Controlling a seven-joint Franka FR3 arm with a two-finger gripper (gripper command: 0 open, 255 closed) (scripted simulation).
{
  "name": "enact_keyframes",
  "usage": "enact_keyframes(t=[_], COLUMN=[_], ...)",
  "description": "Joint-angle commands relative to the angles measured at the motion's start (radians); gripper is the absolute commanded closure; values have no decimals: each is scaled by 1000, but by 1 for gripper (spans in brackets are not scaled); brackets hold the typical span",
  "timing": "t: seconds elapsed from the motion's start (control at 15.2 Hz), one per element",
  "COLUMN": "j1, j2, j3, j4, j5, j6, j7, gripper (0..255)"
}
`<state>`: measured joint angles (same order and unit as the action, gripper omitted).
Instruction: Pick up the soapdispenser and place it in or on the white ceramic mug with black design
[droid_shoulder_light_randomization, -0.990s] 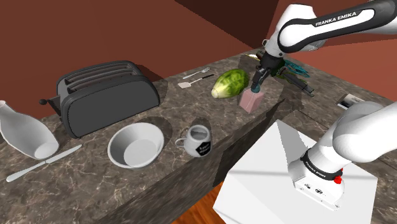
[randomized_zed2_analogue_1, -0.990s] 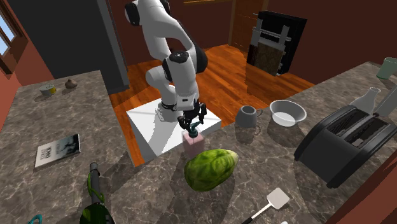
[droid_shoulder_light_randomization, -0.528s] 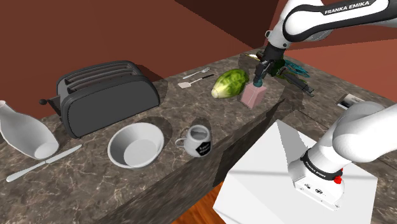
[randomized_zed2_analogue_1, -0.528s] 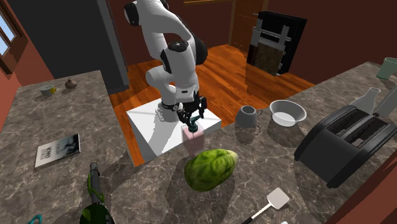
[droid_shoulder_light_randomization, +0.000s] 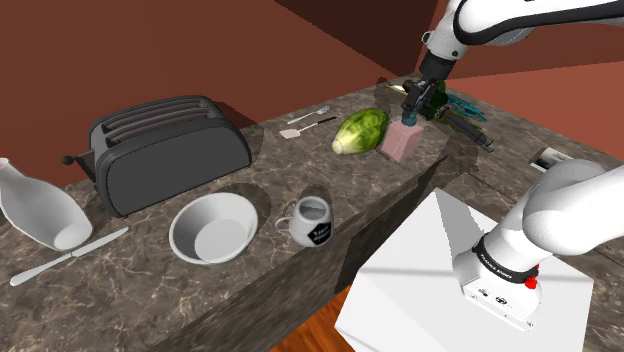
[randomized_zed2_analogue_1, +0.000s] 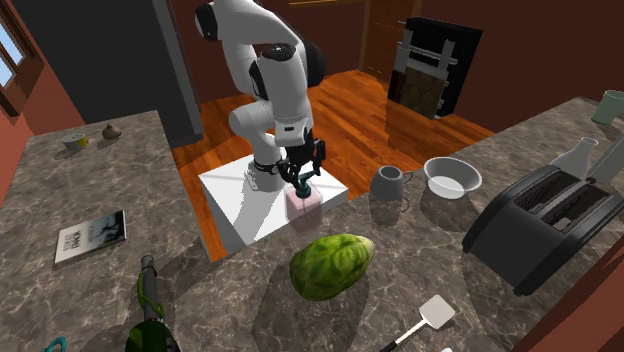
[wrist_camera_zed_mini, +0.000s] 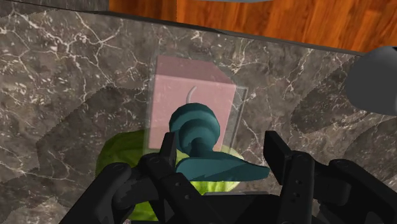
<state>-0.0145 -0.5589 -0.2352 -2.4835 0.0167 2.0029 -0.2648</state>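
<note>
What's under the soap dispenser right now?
Dark marbled countertop, showing faintly through the pink translucent body of the soap dispenser in the wrist view. The green melon lies beside it, not below. The spot directly beneath its base is covered.

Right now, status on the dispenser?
Gripper shut on soap dispenser at its pump. Dispenser upright beside green melon. Melon may crowd path to mug.

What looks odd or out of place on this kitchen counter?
Mainly the pink soap dispenser: the claw holds it by its teal pump, not its body, right beside the green melon. Nothing looks spilled or broken.
</note>
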Motion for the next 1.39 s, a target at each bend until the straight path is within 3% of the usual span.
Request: enact_keyframes(t=[0.0, 0.99, 1.32], j1=[0, 5, 46], j2=[-7, -14, -32], j3=[2, 17, 118], j4=[27, 215, 220], j5=[-1, 4, 47], j6=[-34, -228, -242], j7=[3, 24, 147], gripper=[255, 255, 255])
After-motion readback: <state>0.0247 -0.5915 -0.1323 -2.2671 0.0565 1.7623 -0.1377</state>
